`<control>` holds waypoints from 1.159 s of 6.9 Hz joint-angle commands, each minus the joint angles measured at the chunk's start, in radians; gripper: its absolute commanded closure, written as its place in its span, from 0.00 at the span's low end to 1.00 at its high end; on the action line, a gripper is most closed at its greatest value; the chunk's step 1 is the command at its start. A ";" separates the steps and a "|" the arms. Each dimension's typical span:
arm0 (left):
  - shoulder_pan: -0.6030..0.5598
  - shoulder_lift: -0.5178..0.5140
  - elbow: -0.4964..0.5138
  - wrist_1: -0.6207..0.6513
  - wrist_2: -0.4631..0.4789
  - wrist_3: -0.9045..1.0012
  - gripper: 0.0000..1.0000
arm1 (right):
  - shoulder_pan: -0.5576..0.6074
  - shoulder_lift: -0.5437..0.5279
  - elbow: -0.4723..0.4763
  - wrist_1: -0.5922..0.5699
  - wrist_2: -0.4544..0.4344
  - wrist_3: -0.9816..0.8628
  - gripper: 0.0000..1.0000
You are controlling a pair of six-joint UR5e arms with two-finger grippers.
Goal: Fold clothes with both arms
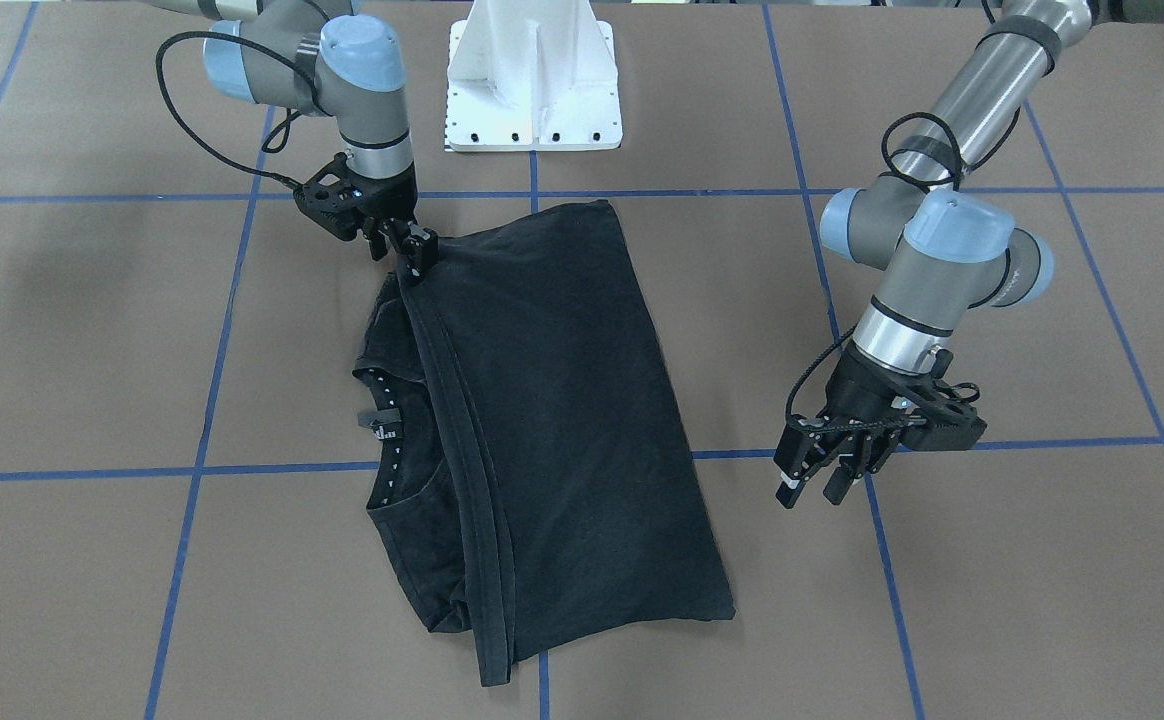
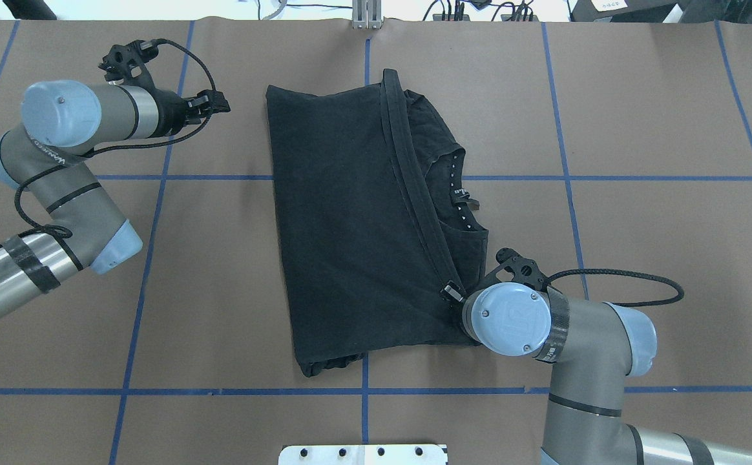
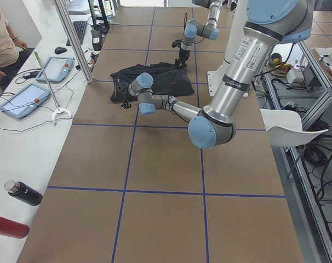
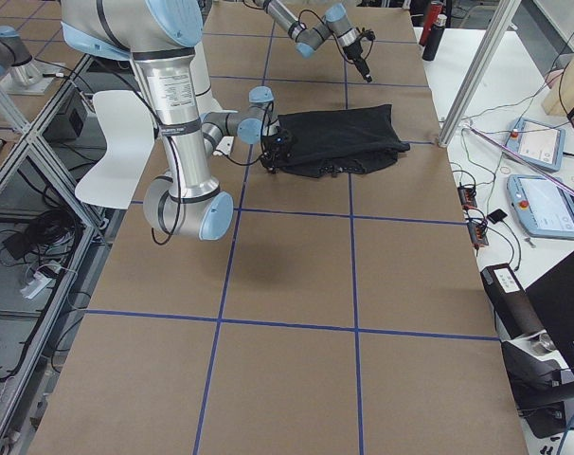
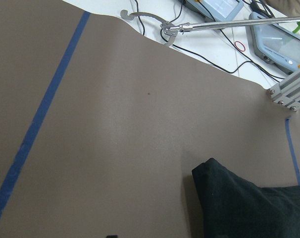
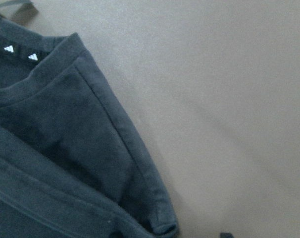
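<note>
T-shirt lay half-folded, its hem not yet pinched by the right pincer, left pincer wide and empty; next fold likely needed both gripping.

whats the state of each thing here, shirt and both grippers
T-shirt: folded over on the table, collar showing, hem corner not yet pinched.
right gripper: open at the T-shirt's hem corner.
left gripper: open, empty, off to the T-shirt's side.
</note>
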 commanded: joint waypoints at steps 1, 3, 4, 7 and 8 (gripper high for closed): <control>0.000 0.000 0.001 0.002 0.000 0.001 0.28 | -0.001 0.003 -0.003 0.000 0.000 0.004 0.82; 0.002 0.000 0.001 0.000 0.000 0.000 0.28 | 0.005 0.003 0.004 0.000 0.006 -0.002 1.00; 0.002 0.002 0.003 0.000 0.000 0.001 0.28 | 0.011 0.005 0.010 0.000 0.012 -0.002 1.00; 0.002 0.002 0.006 -0.002 0.002 0.000 0.27 | 0.011 0.005 0.017 -0.022 0.015 -0.003 1.00; 0.002 0.002 0.006 -0.002 0.002 0.000 0.27 | 0.011 0.006 0.026 -0.025 0.017 -0.003 1.00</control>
